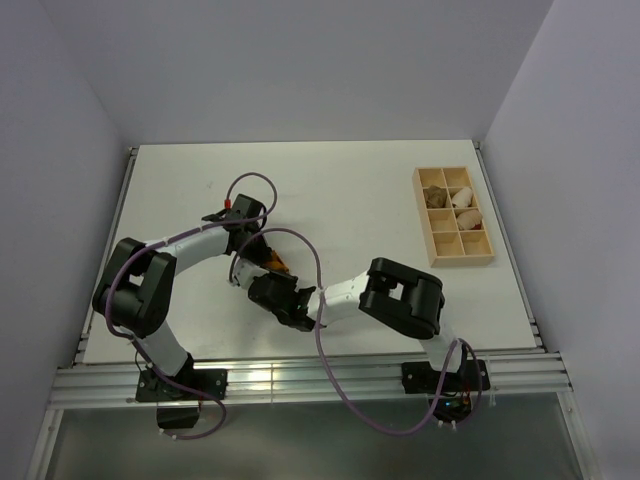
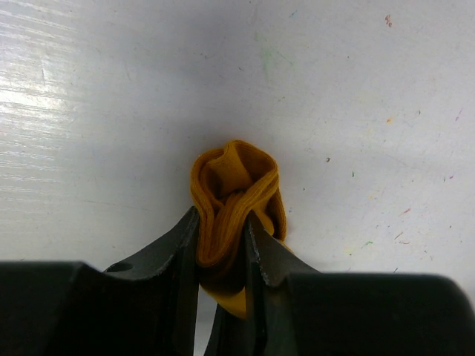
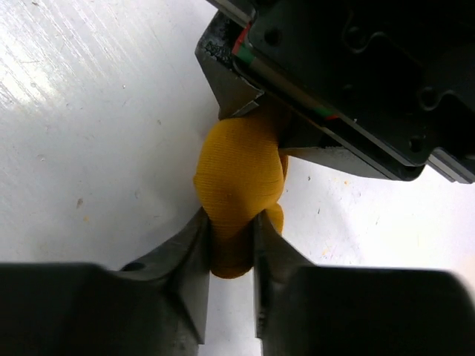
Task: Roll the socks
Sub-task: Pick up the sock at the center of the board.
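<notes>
A mustard-orange sock (image 2: 234, 174) is bunched into a small roll just above the white table. My left gripper (image 2: 223, 222) is shut on one end of it, the folded layers squeezed between its fingers. From the opposite side my right gripper (image 3: 230, 222) is shut on the rounded end of the same sock (image 3: 237, 174). In the right wrist view the left gripper's black body (image 3: 341, 81) is close behind the roll. From above, both grippers meet at the sock (image 1: 277, 264) in the near-left middle of the table, the left gripper (image 1: 262, 255) just beyond it and the right gripper (image 1: 283, 283) just in front.
A wooden compartment tray (image 1: 424, 220) sits at the far right and holds small brown, tan and cream bundles (image 1: 466, 215). Purple cables loop over both arms near the sock. White walls close in the table at the back and sides.
</notes>
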Controlling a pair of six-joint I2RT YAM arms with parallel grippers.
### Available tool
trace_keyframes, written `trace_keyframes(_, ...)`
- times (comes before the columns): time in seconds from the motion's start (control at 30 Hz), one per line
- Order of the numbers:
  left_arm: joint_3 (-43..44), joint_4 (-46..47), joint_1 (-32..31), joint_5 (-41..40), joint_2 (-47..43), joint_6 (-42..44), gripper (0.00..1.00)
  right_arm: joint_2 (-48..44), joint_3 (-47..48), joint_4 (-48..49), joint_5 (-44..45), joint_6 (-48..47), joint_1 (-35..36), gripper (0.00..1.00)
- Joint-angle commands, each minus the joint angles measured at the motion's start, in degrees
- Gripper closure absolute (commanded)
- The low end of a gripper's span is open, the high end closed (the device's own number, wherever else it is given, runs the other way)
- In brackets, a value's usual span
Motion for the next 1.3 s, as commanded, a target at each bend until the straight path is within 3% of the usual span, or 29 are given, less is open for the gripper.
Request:
trace_keyframes(0.0,-0.2,-2.7,-1.2,3.3,1.8,1.6,0.76,2.9,0.8,-4.4,-5.2,4.0,-1.8,0.81)
trace_keyframes(0.03,-0.2,-2.7,-1.2,3.4,1.8,1.6,0.75,3.0,0.8,-5.7,-5.6,4.2,-2.1,0.90)
trace_keyframes(0.13,-0.3,-2.7,-1.2,3.0,1.1,1.4,0.70,2.4,1.0,-8.8,-9.8,6.1,-2.9,1.00)
trace_keyframes(0.2,-0.5,-2.4,-1.1,2.0,0.3,0.8,0.65,1.4,0.7,-10.2,-13.1,7.1,-3.4,1.00)
trace_keyframes(0.33,-0.6,-1.8,0.6,1.3,-2.9,-0.3,0.41,0.5,0.3,-13.8,-16.6,8.0,-4.5,1.00)
trace_keyframes(0.53,-0.7,-1.2,5.5,0.6,-8.6,-0.7,0.24,-0.5,-0.4,-16.8,-19.6,9.0,-4.8,1.00)
trace_keyframes(0.77,0.3,-1.2,16.1,-0.5,-16.3,0.7,0.22,-1.5,0.1,-21.4,-28.9,11.4,-5.4,1.00)
trace_keyframes(1.0,-5.8,2.3,25.9,5.9,-26.9,5.1,0.22,-7.3,-1.2,-21.3,-38.6,17.5,-11.9,1.00)
trace_keyframes(1.27,-8.6,0.5,31.0,6.2,-36.6,12.4,0.22,-15.7,-2.0,-24.5,-35.5,22.4,-19.1,1.00)
